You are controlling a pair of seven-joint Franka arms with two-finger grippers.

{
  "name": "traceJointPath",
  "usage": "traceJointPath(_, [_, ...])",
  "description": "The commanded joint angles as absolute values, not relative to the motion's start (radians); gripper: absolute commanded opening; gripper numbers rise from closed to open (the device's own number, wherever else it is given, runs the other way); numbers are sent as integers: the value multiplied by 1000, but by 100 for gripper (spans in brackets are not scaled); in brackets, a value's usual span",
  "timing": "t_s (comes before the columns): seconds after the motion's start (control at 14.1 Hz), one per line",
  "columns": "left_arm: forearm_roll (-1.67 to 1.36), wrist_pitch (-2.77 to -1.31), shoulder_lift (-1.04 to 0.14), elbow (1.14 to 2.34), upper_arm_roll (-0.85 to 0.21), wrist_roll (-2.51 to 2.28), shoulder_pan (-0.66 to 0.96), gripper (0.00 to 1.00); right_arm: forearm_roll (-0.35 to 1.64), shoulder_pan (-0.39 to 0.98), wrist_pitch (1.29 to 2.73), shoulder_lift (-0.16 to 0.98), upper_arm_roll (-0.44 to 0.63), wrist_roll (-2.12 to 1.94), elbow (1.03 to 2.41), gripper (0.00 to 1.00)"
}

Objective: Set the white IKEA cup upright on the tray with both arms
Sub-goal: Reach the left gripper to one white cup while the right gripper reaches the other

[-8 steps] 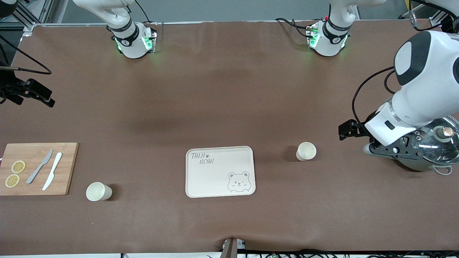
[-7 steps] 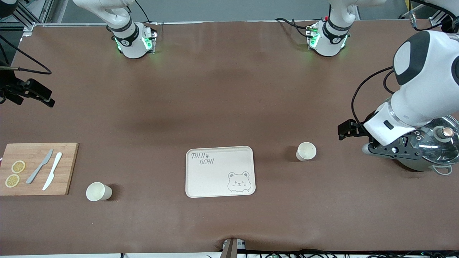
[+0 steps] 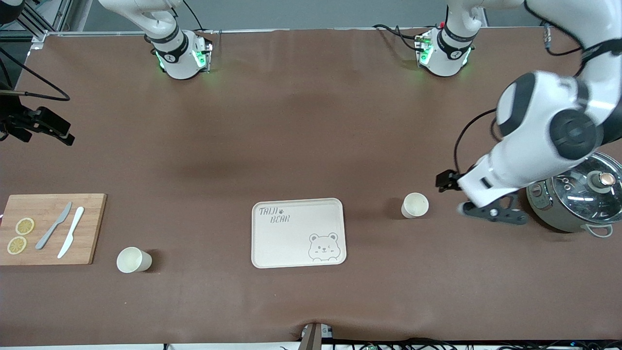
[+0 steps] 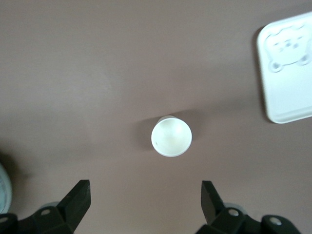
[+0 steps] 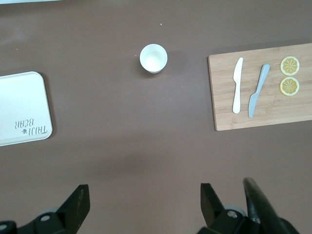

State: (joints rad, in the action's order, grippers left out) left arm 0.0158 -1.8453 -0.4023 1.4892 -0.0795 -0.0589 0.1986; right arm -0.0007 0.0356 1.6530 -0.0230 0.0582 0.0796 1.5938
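Note:
The cream tray point(image 3: 297, 232) with "TAIJI BEAR" lettering lies in the middle of the table. One white cup point(image 3: 414, 205) stands upright beside it toward the left arm's end. A second white cup point(image 3: 132, 259) stands upright toward the right arm's end. My left gripper point(image 3: 493, 214) hangs over the table between the first cup and a pot. In the left wrist view it point(image 4: 145, 200) is open and empty, with the cup point(image 4: 171, 136) just ahead of the fingertips and the tray's corner point(image 4: 287, 68) in view. My right gripper point(image 5: 145, 200) is open and empty, high above the table, well away from the second cup point(image 5: 153, 58).
A steel pot with a glass lid point(image 3: 578, 197) stands at the left arm's end, close to the left gripper. A wooden cutting board point(image 3: 51, 228) with two knives and two lemon slices lies at the right arm's end. It also shows in the right wrist view point(image 5: 263, 92).
My left arm has swung away from over the pot toward the nearby cup. The cups, the tray and the right arm have not moved.

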Motion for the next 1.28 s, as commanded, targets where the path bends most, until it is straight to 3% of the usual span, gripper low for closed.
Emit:
traceJointPath(0.0, [44, -2040, -330, 1730, -86, -34, 190, 100, -20, 41, 1652, -37, 60, 78, 1605, 100])
traceJointPath(0.5, [44, -2291, -339, 1930, -84, 46, 155, 100, -6, 48, 1680, 11, 60, 61, 1575, 100])
traceJointPath(0.92, [44, -2375, -403, 1934, -84, 46, 160, 100, -12, 74, 1709, 162, 60, 25, 1569, 100])
traceJointPath(1.21, [44, -2411, -442, 1913, -84, 45, 173, 100, -3, 83, 1817, 293, 60, 28, 1555, 100])
